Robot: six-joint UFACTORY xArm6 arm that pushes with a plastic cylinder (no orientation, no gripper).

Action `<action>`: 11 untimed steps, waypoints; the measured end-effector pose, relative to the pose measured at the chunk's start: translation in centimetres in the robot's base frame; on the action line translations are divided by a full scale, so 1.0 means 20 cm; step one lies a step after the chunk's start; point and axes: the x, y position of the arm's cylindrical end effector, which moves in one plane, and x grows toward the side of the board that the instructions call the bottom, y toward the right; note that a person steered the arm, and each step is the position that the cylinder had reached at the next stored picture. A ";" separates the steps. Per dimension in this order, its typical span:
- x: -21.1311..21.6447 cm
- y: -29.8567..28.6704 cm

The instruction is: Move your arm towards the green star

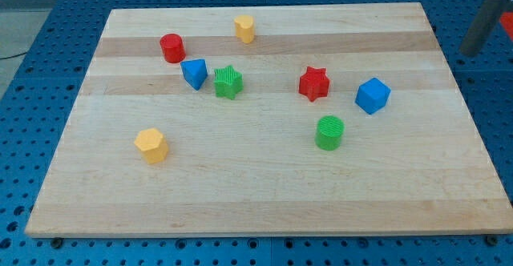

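My tip shows: a blurred grey cylinder (487, 22), part of the arm, leans in at the view's top right, off the board's far right corner, and its lower end is in plain sight. So the tip stands clear of the blocks, up and to the right of the blue cube. It is a bare rod, with nothing to open or close and nothing held.

Down on the pale wooden board (264, 194), the green star-shaped block (228, 82) sits left of centre, nearer the top edge than the bottom. Just beside it on the view's left, perhaps touching, is a blue block (194, 73), wedge-like in shape. A red cylinder (171, 47) stands a little further toward the top left corner, and a yellow block (244, 28) waits near the top edge.

Over on the right half: a red star (314, 83), a blue cube (373, 95) near the right edge, and a green cylinder (329, 132) below them. A second yellow block (151, 145) sits alone toward the bottom left.

With the arm there, I'd judge the approach barely begun; the red star lies roughly on a straight line to the target, so a route along the top edge looks safer.
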 end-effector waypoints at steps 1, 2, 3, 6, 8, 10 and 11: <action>-0.04 0.02; -0.02 0.03; 0.05 0.04; -0.14 -0.36; -0.10 -1.22; 0.03 -1.56; 0.20 -1.58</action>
